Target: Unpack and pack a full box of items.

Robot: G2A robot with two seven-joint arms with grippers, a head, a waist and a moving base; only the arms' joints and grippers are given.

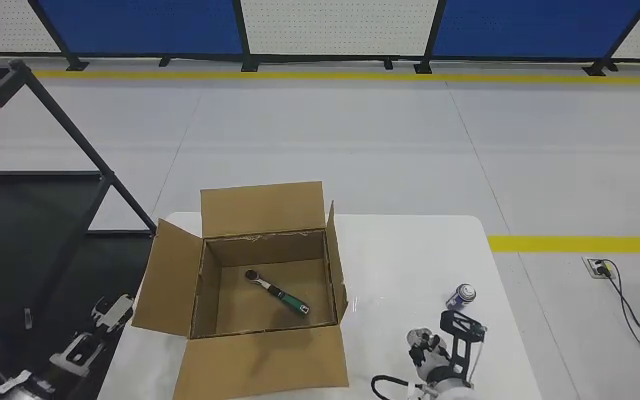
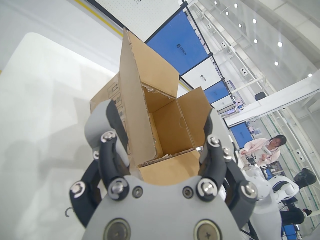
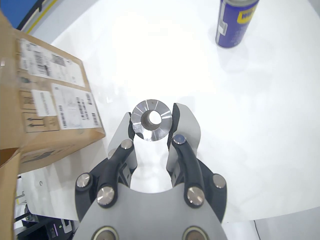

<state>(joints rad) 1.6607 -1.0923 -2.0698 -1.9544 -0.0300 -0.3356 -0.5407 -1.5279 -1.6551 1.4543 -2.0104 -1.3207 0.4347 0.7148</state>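
An open cardboard box [image 1: 265, 345] stands on the left half of the white table [image 1: 410, 260], all flaps open. A ratchet wrench [image 1: 277, 291] with a green-and-black handle lies on its floor. My right gripper [image 3: 151, 126] hovers over the table near the front edge, to the right of the box [image 3: 50, 101], and is shut on a shiny metal ring [image 3: 151, 123]; it also appears in the top view [image 1: 432, 350]. My left gripper [image 2: 162, 126] is open and empty, facing the box [image 2: 170, 126] from its side, with one raised flap [image 2: 130, 88] between it and the inside.
A blue spray can [image 1: 461, 295] [image 3: 236, 13] stands upright on the table's right part, beyond the right gripper. Bare table lies between the can and the box. A dark metal rack [image 1: 60, 150] stands left of the table.
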